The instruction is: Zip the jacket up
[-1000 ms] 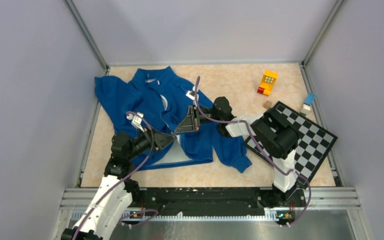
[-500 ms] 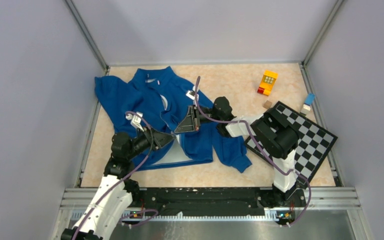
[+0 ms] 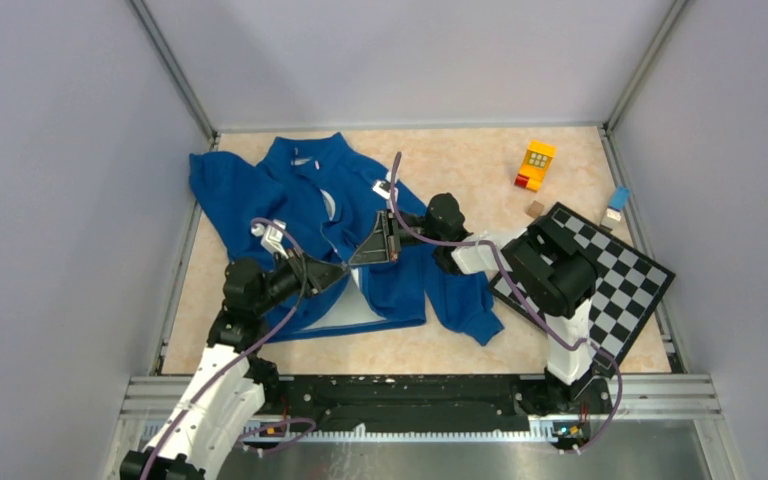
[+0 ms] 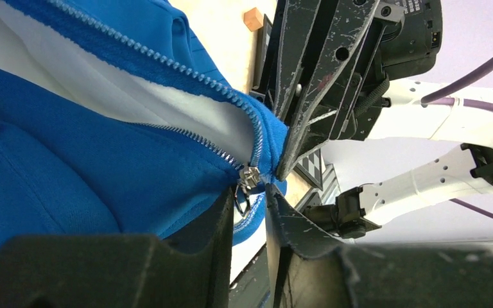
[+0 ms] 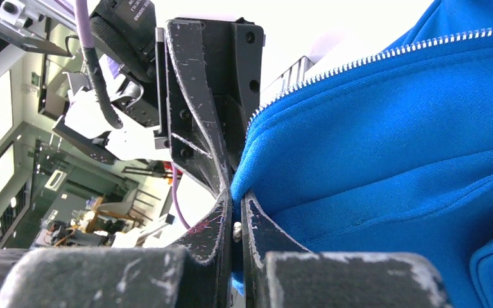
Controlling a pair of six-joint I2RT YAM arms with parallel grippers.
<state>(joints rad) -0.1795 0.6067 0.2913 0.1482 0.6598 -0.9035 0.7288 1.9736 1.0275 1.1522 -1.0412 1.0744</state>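
A: Where is the jacket?

B: A large royal-blue soft fabric jacket [image 3: 305, 195] lies spread on the left half of a beige mottled tabletop [image 3: 460, 165], with its collar at the far side and its hem nearest the arms. The front is open, showing a wedge of pale grey-white lining [image 3: 352, 310] near the hem.

A: What are the two arms doing?

B: Both reach to one spot at the bottom of the front opening, tips almost touching. The right gripper [image 5: 237, 194] is clenched on the jacket's blue bottom edge — the fabric is squeezed flat between its scratched black fingers. The left gripper [image 4: 250, 194] faces it from the other side. Its fingers stand narrowly apart, and a small silver metal zipper slider [image 4: 250, 175] with a hanging pull sits at the gap between them. Whether they actually pinch the pull, I cannot tell.

A: And the zip itself?

B: The slider is at the low end. Two rows of silver zipper teeth [image 4: 167, 61] run away from it, parted, with lining between them.

A: Anything else on the table?

B: To the right, well apart from the jacket's body: a black-and-white chequered board [image 3: 625, 285] partly under the right arm, a yellow and red toy block [image 3: 536, 165] towards the far edge, a small brown cube [image 3: 534, 209] just beside the board, and a small blue and white object [image 3: 616, 204] by the right wall.
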